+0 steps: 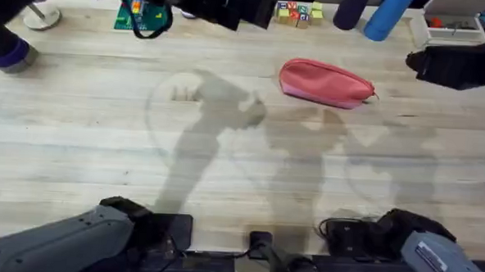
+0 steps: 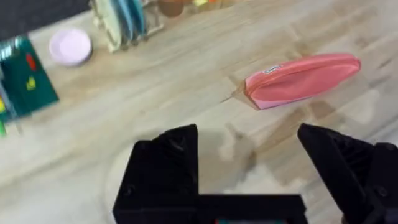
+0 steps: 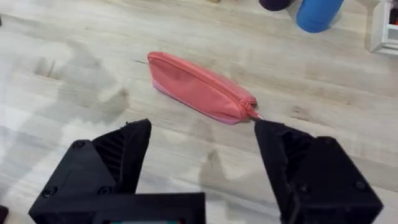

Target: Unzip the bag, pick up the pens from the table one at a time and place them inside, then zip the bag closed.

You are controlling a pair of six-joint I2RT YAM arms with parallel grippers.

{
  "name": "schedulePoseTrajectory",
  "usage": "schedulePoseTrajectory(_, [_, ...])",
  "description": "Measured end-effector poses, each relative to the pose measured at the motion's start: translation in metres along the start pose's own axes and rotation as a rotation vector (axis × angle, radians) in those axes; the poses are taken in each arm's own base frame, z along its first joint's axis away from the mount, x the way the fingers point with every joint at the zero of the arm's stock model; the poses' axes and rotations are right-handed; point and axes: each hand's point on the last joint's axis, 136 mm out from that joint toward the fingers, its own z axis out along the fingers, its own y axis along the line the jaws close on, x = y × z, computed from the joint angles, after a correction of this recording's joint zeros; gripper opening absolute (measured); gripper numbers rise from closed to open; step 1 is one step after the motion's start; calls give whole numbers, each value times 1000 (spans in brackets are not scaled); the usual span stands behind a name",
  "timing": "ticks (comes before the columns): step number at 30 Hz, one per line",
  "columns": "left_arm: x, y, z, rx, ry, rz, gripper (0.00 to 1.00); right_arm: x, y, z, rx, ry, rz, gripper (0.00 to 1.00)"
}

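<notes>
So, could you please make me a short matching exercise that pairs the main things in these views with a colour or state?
Things:
1. bag
2. cylinder
3. left gripper
4. table

Descriptions:
A. blue
B. open, above the table
C. coral pink, zipped shut
D. light wood planks

Pairs: 1-C, 2-A, 3-B, 4-D

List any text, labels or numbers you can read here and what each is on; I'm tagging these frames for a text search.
None can be read.
The bag: small white tag near one end, print too blurred.
Right arm: white sticker on the housing, too small.
Toy blocks at the table's far edge: coloured marks, not legible.
Green card: coloured shapes, no clear lettering.
</notes>
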Motion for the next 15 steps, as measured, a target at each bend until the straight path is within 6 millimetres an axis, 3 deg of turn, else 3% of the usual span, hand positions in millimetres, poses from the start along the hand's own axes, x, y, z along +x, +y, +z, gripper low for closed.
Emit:
schedulePoseTrajectory(6, [7,8,-1,-47,25,-113,994,0,0,0,0,1,1,995])
schedulePoseTrajectory(15, [8,11,-1,-65,27,-146,994,0,0,0,0,1,1,996])
